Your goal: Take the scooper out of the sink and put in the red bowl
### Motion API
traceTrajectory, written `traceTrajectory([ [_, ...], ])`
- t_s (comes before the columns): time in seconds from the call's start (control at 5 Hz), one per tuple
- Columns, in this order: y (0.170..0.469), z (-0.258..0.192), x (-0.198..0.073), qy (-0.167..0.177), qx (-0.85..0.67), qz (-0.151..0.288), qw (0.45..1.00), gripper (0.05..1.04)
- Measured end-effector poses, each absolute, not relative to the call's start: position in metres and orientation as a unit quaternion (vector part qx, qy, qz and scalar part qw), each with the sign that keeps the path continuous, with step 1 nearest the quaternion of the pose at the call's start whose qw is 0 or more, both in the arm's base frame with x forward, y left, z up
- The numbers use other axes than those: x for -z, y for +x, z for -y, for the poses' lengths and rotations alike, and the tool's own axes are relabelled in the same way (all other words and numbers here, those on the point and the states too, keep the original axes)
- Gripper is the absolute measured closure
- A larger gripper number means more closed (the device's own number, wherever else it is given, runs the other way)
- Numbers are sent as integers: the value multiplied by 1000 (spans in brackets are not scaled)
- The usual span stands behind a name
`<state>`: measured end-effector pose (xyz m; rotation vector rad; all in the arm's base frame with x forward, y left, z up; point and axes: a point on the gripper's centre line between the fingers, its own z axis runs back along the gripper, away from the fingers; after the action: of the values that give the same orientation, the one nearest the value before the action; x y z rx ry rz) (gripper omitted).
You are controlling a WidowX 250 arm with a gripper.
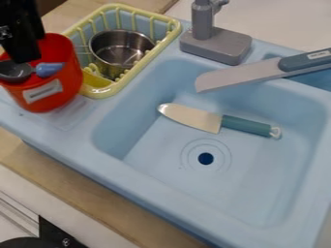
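The gripper [24,51] hangs at the upper left, black, over the mouth of the red bowl [69,80], and covers part of the far rim. The bowl is deep, like a bucket, and stands upright on the blue ledge left of the sink [259,167]. At its mouth lies the scooper, its dark grey head [14,72] to the left and its blue end [50,69] to the right, just below the gripper. Whether the gripper touches it, I cannot tell.
In the sink basin lies a knife with a teal handle [246,125]. A bigger knife [239,73] lies across the basin's back right edge. Behind the red bowl is a yellow rack [139,64] holding a metal pot [119,48]. A grey faucet [215,44] stands at the back.
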<state>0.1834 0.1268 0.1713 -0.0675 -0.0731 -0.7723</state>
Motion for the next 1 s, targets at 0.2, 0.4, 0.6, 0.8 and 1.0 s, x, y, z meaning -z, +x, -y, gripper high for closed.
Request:
traceTrajectory([
  [0.2, 182, -125, -172, -33, 378, 39, 924, 82],
  [0.4, 181, -124, -176, -28, 373, 43, 926, 83],
  [0.6, 180, -121, -179, -25, 375, 45, 926, 83],
  [0.8, 178, -110, -187, -38, 386, 60, 920, 83],
  [1.0, 173, -97, -194, -42, 411, 61, 909, 83],
])
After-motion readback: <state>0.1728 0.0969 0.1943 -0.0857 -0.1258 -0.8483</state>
